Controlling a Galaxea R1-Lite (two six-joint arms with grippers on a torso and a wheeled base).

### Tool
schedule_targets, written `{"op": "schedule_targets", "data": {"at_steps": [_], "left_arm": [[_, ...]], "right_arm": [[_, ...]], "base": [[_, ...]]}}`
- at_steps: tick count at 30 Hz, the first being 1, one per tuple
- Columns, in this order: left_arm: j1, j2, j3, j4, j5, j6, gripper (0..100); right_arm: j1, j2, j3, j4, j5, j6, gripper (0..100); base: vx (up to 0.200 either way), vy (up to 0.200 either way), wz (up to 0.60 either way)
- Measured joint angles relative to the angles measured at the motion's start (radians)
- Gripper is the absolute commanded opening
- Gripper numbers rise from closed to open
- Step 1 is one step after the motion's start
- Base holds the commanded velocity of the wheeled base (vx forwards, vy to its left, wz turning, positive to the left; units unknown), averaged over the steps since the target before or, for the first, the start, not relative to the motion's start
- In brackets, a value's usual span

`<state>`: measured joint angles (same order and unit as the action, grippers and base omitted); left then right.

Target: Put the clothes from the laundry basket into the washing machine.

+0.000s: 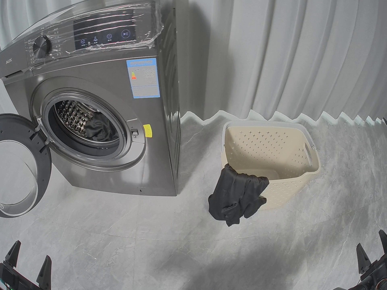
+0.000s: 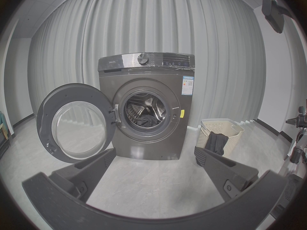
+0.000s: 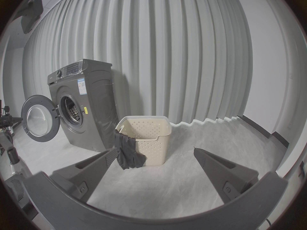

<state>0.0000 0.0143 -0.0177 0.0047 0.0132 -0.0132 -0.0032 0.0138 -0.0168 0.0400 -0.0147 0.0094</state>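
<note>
Over the rim of the cream plastic laundry basket (image 1: 311, 143) hung a limp black garment (image 1: 238, 196), likely light and floppy, best pinched where it bunched. The left gripper (image 1: 31, 252) and right gripper (image 1: 370, 240) sat low, fingers apart.

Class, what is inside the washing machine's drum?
A dark garment lies low in the drum of the washing machine, with bare perforated wall above it. The opening's rim hides the drum's lowest front part; anything there cannot be seen.
</note>
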Motion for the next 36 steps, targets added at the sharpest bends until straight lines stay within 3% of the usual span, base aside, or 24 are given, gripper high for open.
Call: {"op": "schedule_targets", "data": {"at_steps": [11,15,19,24,31,36], "left_arm": [[-0.001,0.001,0.0,0.0,0.0,0.002,100],[0.0,0.001,0.0,0.0,0.0,0.002,100],[0.0,0.001,0.0,0.0,-0.001,0.003,100],[0.0,0.001,0.0,0.0,-0.002,0.004,100],[0.0,0.001,0.0,0.0,-0.002,0.004,100],[0.0,0.001,0.0,0.0,-0.003,0.004,100]], "right_arm": [[-0.001,0.001,-0.001,-0.055,0.003,0.004,100],[0.0,0.001,-0.048,-0.073,0.029,0.004,100],[0.007,0.024,-0.154,-0.032,0.117,0.004,100],[0.014,0.157,-0.239,0.013,0.256,0.0,100],[0.035,0.441,-0.27,-0.047,0.333,-0.013,100],[0.082,0.677,-0.277,-0.179,0.35,0.024,100]], "base": [[0.0,0.0,0.0],[0.0,0.0,0.0],[0.0,0.0,0.0],[0.2,0.0,0.0],[0.029,0.0,0.0],[0.0,0.0,0.0]]}}
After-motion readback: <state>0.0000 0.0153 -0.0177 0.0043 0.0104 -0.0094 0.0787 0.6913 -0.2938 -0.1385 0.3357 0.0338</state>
